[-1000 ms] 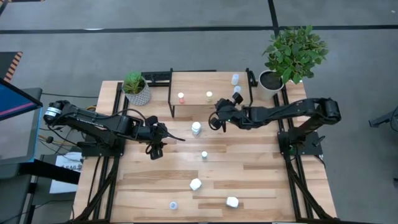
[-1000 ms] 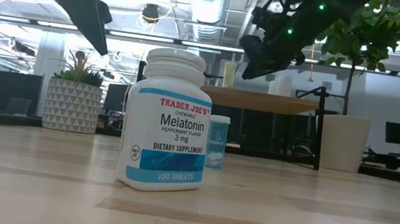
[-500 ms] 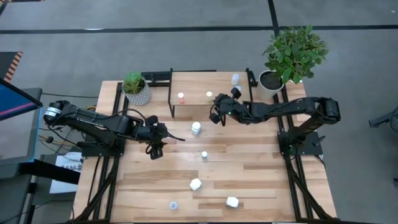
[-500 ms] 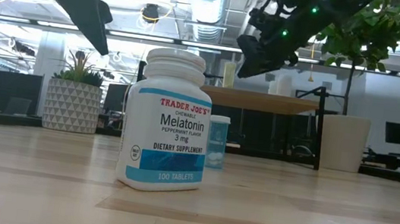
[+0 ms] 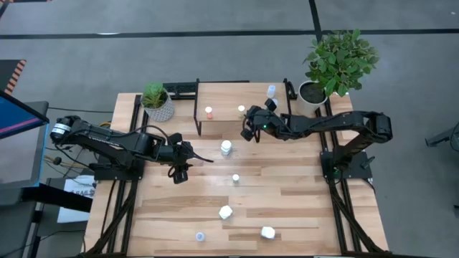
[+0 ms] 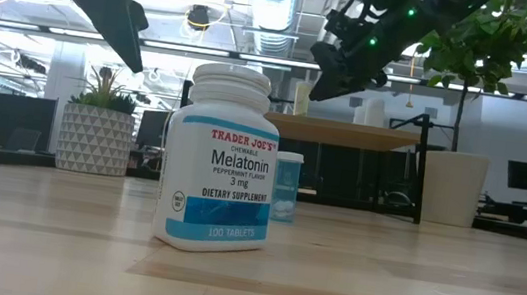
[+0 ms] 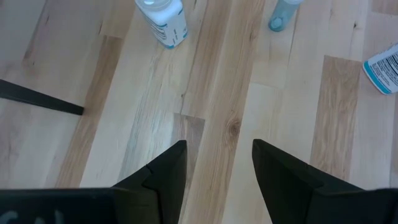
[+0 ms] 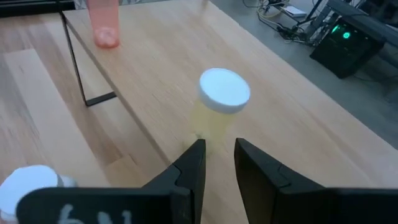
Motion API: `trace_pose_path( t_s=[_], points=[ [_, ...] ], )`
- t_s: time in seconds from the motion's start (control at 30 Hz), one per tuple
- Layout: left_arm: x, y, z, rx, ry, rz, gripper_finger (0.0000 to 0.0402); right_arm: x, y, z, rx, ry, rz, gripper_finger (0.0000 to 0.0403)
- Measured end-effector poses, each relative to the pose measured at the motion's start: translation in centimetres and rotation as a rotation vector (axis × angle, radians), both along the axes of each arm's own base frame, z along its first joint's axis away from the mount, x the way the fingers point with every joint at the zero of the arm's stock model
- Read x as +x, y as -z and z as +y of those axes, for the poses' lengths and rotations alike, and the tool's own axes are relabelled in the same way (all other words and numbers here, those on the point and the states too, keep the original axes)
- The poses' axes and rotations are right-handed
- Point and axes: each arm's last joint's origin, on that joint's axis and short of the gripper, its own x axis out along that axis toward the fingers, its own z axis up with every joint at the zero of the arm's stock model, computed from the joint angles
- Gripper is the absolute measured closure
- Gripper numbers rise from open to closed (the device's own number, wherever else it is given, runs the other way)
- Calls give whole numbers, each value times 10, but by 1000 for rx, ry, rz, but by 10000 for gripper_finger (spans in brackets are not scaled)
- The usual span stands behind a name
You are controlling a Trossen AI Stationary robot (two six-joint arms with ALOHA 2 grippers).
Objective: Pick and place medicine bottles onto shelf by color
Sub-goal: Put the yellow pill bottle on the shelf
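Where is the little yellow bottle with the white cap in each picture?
High view: the yellow bottle stands on the shelf, near its front edge.
Low view: probably the pale shape on the shelf, far back.
Left wrist view: not in it.
Right wrist view: in the middle, on the shelf.
Shared landmark: the shelf.

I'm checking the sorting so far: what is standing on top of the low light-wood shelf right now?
On the low light-wood shelf stand an orange-red bottle, a yellow white-capped bottle and a pale bottle. The right gripper hovers at the shelf's front edge; its arm may cover more.
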Motion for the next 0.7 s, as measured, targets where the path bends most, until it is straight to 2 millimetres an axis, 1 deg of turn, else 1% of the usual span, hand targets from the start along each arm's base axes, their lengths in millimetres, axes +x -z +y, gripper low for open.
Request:
trace_pose_path(
  t_s=[0.3,0.7],
  points=[
    [0,0,0,0,0,0,233,-1,-1,-9,2,2,-4,296],
    [0,0,0,0,0,0,233,0,-2,-10,3,-29,-19,296]
  ],
)
